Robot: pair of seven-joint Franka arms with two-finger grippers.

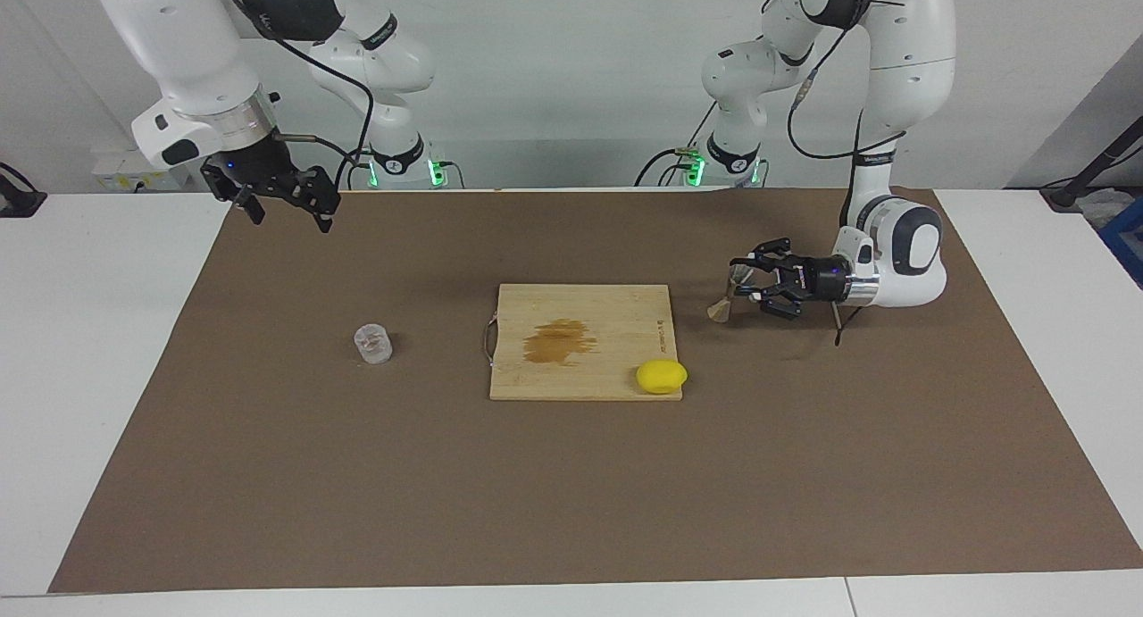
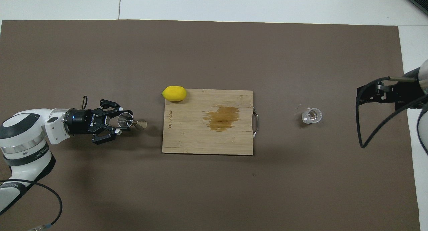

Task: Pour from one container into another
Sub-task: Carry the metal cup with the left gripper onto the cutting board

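Observation:
The squat clear cup stands upright on the brown mat, toward the right arm's end of the table. My left gripper is shut on the steel jigger, which hangs tilted over the mat beside the cutting board's edge at the left arm's end. The jigger's lower cone points toward the board. My right gripper waits open and raised over the mat's edge at its own end, holding nothing.
A wooden cutting board with a brown wet stain lies mid-table between jigger and cup. A yellow lemon rests at the board's corner farthest from the robots. The mat covers most of the table.

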